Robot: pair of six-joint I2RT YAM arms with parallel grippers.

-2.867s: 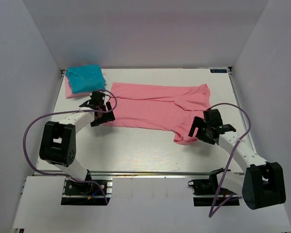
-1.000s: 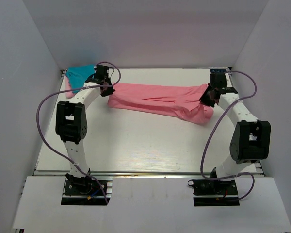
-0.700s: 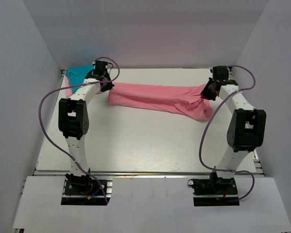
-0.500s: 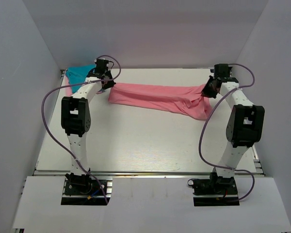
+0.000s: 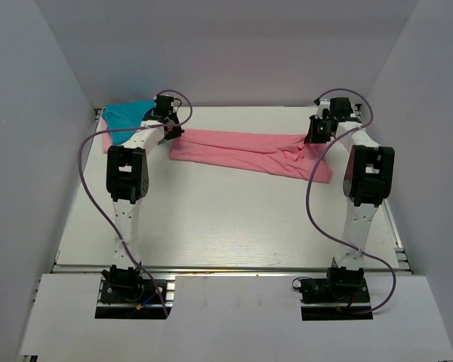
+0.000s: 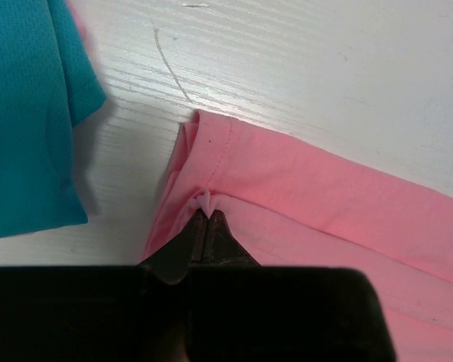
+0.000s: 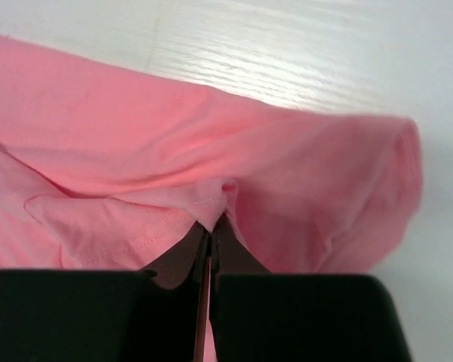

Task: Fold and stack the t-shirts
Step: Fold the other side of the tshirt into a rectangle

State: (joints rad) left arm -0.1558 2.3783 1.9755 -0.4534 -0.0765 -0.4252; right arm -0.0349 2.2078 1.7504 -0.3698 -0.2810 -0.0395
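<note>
A salmon-pink t-shirt (image 5: 241,153) lies on the white surface (image 5: 211,219) as a long, narrow band running crosswise. Its right end sits slightly nearer, and the cloth bunches and widens there. The left claw (image 5: 171,133) is at the far corner of the band's left end. The right claw (image 5: 315,133) is at the far edge of its right end. The jaws of both are shut on the cloth. Just left of the band lies a teal-blue t-shirt (image 5: 125,114), with a strip of pale pink t-shirt (image 5: 103,140) showing under it.
</note>
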